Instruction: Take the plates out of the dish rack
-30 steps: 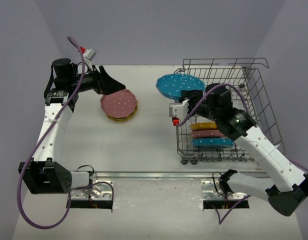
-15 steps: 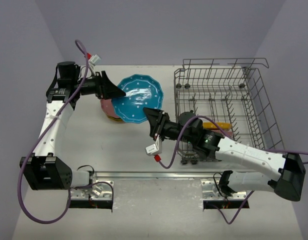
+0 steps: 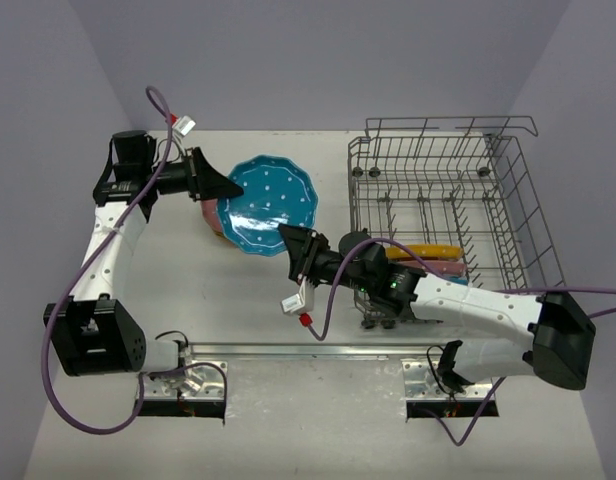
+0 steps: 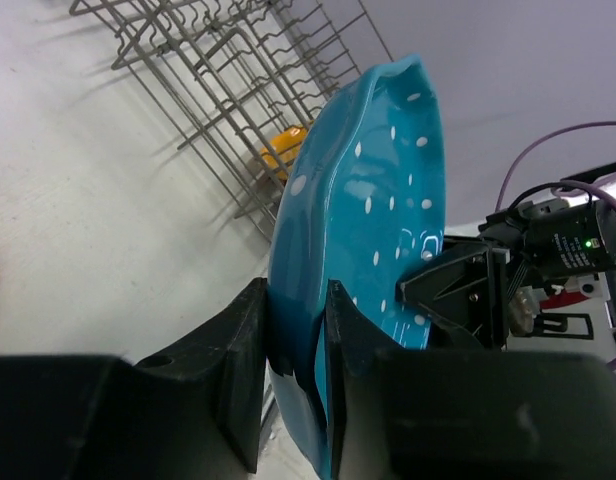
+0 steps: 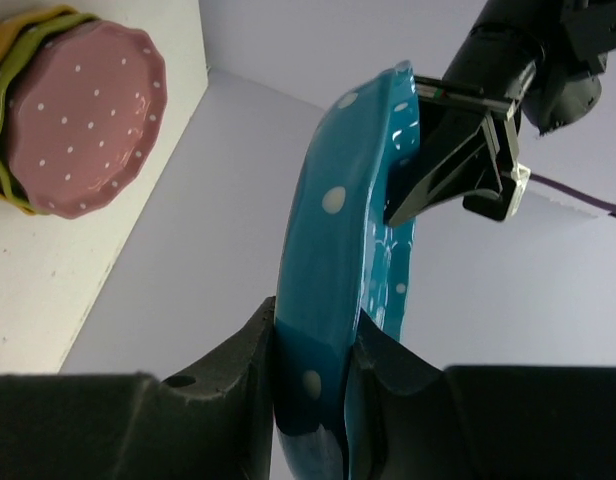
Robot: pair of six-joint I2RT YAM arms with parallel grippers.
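The blue plate [image 3: 271, 202] is held in the air over the table [image 3: 188, 290], tilted, well clear of the dish rack [image 3: 508, 200] at 3 o'clock. It is pinched by both arms at once. The left gripper [image 3: 233, 189] is clamped on the rim at approx. 9 o'clock, the right gripper [image 3: 288, 240] at approx. 5 o'clock. Both wrist views show fingers tight on the rim.

This is judged to be a handover, R to L. The right jaws should be opened only once the left pinch is firm; how deep it sits can't be told for sure. The right arm should then be drawn back toward 4 o'clock, w/o dragging the rim. The plate should next be levelled and lowered onto the pink plate [image 5: 83, 115] topping the stack at 8 o'clock. An orange-yellow plate [image 3: 428, 250] and prob. others are left in the rack.
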